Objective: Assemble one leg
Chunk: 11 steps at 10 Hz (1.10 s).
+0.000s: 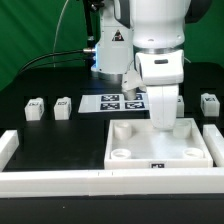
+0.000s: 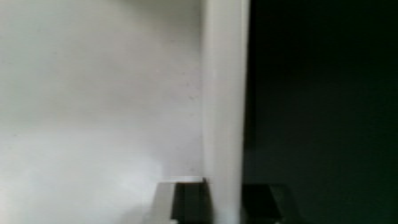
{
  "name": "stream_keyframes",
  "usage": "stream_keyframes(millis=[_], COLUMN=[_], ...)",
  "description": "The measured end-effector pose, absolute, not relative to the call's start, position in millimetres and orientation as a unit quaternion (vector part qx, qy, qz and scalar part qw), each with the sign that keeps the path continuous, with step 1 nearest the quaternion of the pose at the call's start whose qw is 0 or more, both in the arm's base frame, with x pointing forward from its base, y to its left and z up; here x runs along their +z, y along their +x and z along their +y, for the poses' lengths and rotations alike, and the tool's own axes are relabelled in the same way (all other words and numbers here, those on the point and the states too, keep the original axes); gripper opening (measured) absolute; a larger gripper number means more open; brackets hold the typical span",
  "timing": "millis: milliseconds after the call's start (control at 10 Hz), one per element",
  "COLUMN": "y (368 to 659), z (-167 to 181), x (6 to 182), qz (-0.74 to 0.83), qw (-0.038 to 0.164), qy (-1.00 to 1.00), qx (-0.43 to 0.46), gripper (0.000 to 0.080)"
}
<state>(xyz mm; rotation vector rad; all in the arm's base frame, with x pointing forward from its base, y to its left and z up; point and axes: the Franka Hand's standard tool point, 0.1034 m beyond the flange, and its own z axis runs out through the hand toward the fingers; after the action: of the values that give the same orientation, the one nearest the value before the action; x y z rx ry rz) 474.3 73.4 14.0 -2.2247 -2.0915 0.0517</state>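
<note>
The large white square panel (image 1: pixel 160 146) lies flat on the black table. My gripper (image 1: pixel 163 121) is lowered onto its far edge. In the wrist view the gripper (image 2: pixel 226 203) has one dark finger (image 2: pixel 191 203) on each side of the panel's raised rim (image 2: pixel 222 100), and the jaws press against that rim. The panel surface (image 2: pixel 98 100) fills one side of that view and the black table the other. Small white legs with marker tags stand apart from the gripper: two at the exterior view's left (image 1: pixel 35 108) (image 1: pixel 63 106) and one at its right (image 1: pixel 209 103).
The marker board (image 1: pixel 118 101) lies just beyond the panel, beside the arm. A white bar-shaped fence (image 1: pixel 60 184) runs along the front of the table, with raised ends at both sides. The robot base and cables stand at the back.
</note>
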Motion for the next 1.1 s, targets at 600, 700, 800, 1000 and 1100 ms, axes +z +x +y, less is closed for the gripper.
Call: stream_keyframes(millis=[600, 700, 800, 1000, 1100], y=[480.3, 480.5, 480.2, 479.8, 479.8], z=[81.3, 80.3, 79.6, 79.3, 79.4], x=[14.5, 14.6, 14.4, 14.2, 14.2], qz=[-0.683, -0.682, -0.682, -0.681, -0.68], qw=[0.043, 0.042, 0.043, 0.043, 0.043], qy=[-0.729, -0.73, -0.73, -0.731, -0.732], qx=[0.012, 0.012, 0.012, 0.013, 0.013], gripper=[0.0067, 0.0067, 0.0244, 0.0426, 0.0559])
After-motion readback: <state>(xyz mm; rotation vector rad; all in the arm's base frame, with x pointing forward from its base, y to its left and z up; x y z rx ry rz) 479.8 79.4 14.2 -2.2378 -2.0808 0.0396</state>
